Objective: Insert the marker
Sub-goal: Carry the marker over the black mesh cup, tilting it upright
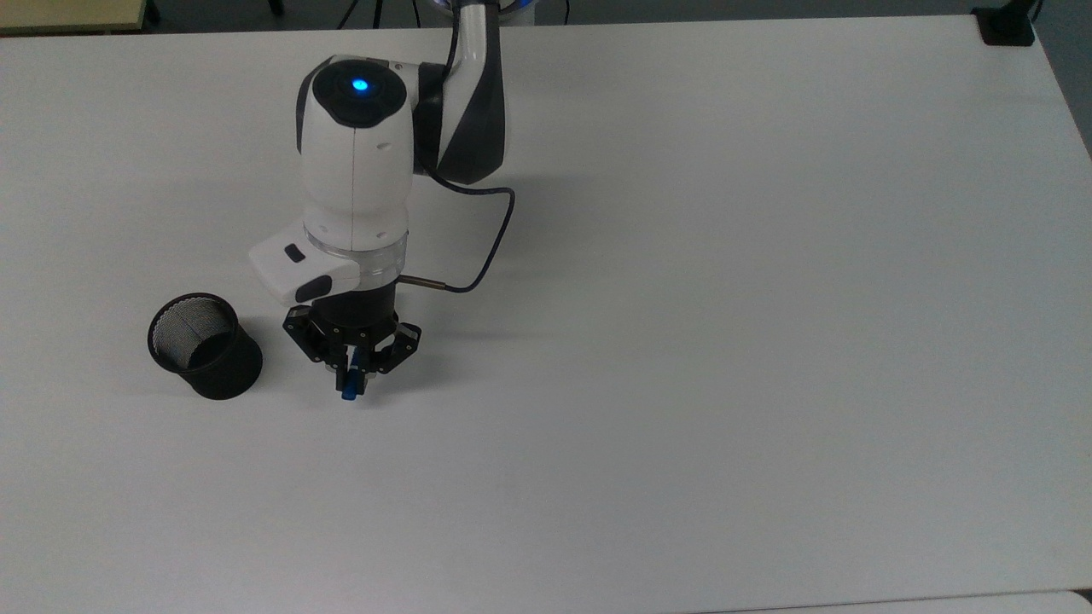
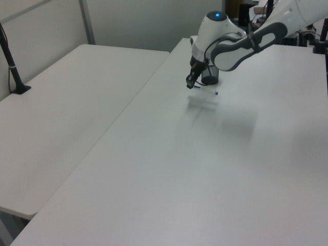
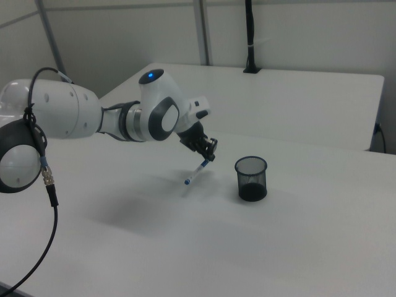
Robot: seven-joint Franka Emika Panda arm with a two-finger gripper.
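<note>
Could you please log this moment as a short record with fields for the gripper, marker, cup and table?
gripper: shut on the marker near one end
marker: lifted off the table, hanging tilted, free end lower and pointing away from the cup
cup: black mesh cup, upright, nothing seen in it, on the right view's right of the marker
table: white table, bearing the cup
insertion: not yet done

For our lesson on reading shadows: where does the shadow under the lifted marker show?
Left view: a faint smear on the table below the marker. Right view: a soft patch under the marker, beside the cup. Top view: dim shade behind the end effector.
</note>
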